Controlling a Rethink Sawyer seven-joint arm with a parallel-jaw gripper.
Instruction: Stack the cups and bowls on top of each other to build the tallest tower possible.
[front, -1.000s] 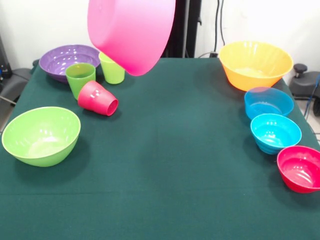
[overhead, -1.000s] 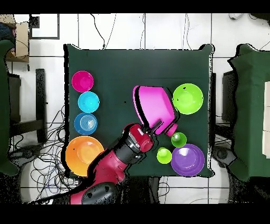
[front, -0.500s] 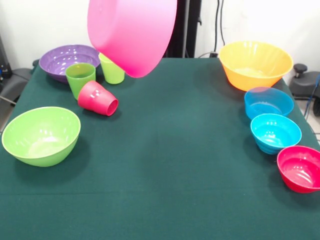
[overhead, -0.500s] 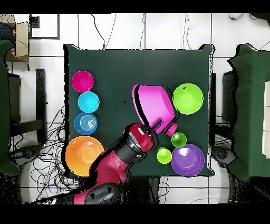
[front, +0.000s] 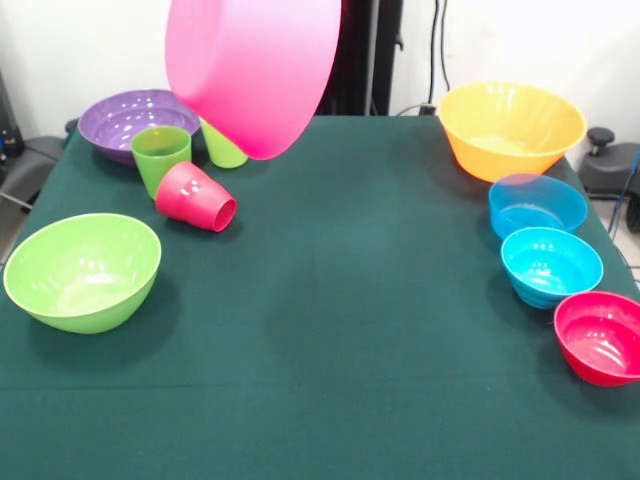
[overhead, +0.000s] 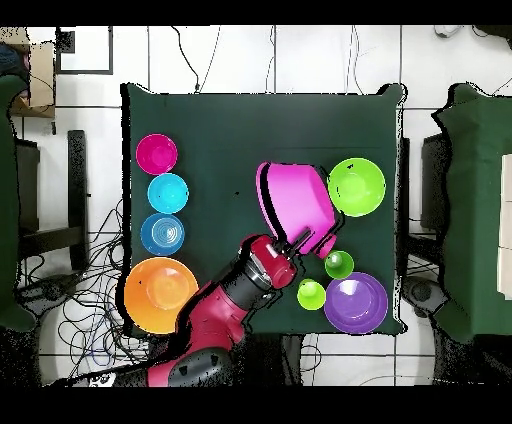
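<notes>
End effector (overhead: 297, 238) clamped on the rim of the large pink bowl (front: 252, 70), holding it tilted in the air above the table (front: 350, 330). At the table's 10 o'clock in the front view, the red cup (front: 195, 197) lies on its side beside the upright green cup (front: 159, 155) and purple bowl (front: 135, 118); the lime-green bowl (front: 82, 270) sits at 8 o'clock.

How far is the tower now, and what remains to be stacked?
No tower yet: nothing is stacked. In hand: the gripper holds the pink bowl tilted in the air. Left: the orange bowl, purple bowl, lime bowl, three small bowls and three cups, the red cup lying on its side.
</notes>
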